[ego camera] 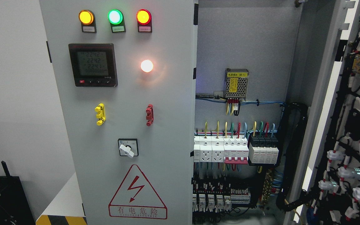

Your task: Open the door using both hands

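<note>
A: Where do the doors stand?
B: The left door [120,125] is closed, facing the camera; it carries three lamps [115,17] along its top edge, a meter [93,65] below them, a rotary switch [127,147] and a warning triangle [137,193] near its bottom edge; the right door [352,125] is swung open at the picture's right edge, wiring on its inner face; breakers [236,151] show inside the cabinet.
A: And the hands?
B: Neither hand appears; their state cannot be told.
</note>
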Controlling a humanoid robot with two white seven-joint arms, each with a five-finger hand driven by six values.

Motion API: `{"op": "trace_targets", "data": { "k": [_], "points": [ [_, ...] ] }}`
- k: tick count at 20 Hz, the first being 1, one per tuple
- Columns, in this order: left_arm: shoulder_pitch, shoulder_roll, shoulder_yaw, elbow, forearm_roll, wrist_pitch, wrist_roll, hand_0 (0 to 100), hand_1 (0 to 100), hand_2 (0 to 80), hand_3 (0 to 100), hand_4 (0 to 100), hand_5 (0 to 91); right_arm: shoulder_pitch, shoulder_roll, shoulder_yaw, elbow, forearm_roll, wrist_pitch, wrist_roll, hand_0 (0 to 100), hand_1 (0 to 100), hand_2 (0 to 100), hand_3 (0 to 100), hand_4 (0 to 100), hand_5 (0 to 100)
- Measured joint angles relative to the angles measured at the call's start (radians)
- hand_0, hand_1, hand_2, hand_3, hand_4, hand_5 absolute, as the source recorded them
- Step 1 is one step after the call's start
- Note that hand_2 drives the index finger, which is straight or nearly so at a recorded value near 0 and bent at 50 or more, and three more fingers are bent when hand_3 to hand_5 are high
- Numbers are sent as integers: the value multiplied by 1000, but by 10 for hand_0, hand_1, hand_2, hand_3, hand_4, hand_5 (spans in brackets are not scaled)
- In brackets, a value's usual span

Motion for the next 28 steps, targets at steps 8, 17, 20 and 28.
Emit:
{"op": "trace_targets", "data": {
  "k": [8,17,20,28],
  "points": [
    [180,64,70,-43,-22,-7,-3,120,389,0,0,0,0,0,0,0,0,0,0,0,52,0,0,0,0,0],
    [365,106,140,-40,-97,-53,-32,120,389,0,0,0,0,0,0,0,0,0,0,0,52,0,0,0,0,0],
    [417,114,156,-18,-134,-93,-64,120,389,0,0,0,0,0,0,0,0,0,0,0,52,0,0,0,0,0],
    [548,126,182,71,-246,-249,-97,120,389,0,0,0,0,0,0,0,0,0,0,0,52,0,0,0,0,0]
  ]
}}
